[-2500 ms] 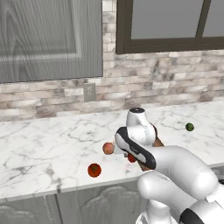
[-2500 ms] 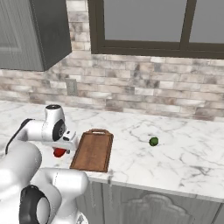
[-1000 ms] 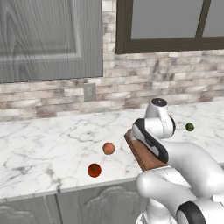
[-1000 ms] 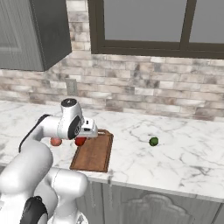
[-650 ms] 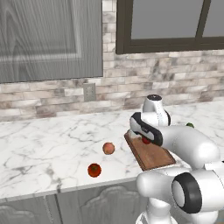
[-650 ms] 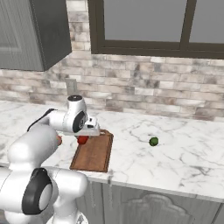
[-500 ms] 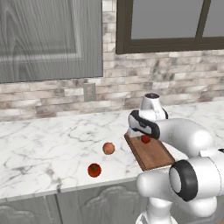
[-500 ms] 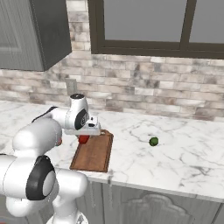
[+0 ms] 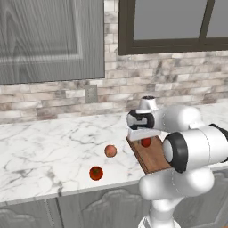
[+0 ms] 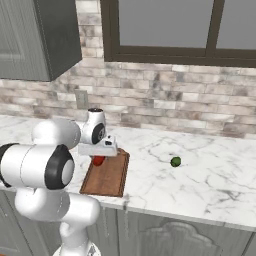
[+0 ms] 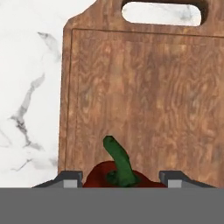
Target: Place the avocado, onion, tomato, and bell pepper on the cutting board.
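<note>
Since the earlier frames, arm has swung from the bare counter over to the cutting board (image 9: 153,156), carrying the bell pepper (image 11: 122,173) with it. Gripper (image 11: 121,178) is clamped on the pepper, green stem up between the fingertips, board directly beneath and its handle loop ahead in hand view. Judgement: pepper is over the target; lowering and release come next. Remaining items off the board: onion (image 9: 110,151) and tomato (image 9: 95,173) well to the gripper's left on the marble counter (image 9: 53,147), avocado (image 10: 175,161) well to its right. Nothing obstructs the board surface below.
</note>
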{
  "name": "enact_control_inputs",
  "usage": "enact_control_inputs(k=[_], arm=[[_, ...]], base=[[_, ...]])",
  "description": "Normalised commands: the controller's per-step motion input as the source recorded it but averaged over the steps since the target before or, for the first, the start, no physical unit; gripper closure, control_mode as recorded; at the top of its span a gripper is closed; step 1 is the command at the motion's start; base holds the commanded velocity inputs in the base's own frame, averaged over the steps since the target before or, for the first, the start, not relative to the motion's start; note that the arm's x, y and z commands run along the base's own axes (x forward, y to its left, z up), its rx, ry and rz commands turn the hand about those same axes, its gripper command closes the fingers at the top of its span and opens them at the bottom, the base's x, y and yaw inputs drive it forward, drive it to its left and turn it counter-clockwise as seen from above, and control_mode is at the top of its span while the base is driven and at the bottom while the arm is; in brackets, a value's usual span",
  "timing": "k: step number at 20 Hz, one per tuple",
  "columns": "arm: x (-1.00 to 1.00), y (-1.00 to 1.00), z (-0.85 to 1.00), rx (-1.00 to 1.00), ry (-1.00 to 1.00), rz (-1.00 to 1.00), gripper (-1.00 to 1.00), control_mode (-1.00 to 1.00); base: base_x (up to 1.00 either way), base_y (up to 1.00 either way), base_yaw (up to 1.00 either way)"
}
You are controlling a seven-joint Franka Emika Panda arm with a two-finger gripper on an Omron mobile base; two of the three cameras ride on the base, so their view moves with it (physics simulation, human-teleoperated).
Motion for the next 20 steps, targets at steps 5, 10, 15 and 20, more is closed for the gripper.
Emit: enact_control_inputs(k=[5,10,15,20], arm=[[0.21,0.0,-0.26,0.0,0.06,0.0,1.0,-1.0],[0.14,0.0,-0.25,0.0,0.05,0.0,1.0,-1.0],[0.08,0.01,-0.28,0.0,0.06,0.0,1.0,-1.0],[0.02,0.09,-0.26,0.0,0.06,0.0,1.0,-1.0]], base=[[0.0,0.0,0.0],[0.0,0.0,0.0],[0.0,0.0,0.0],[0.0,0.0,0.0]])
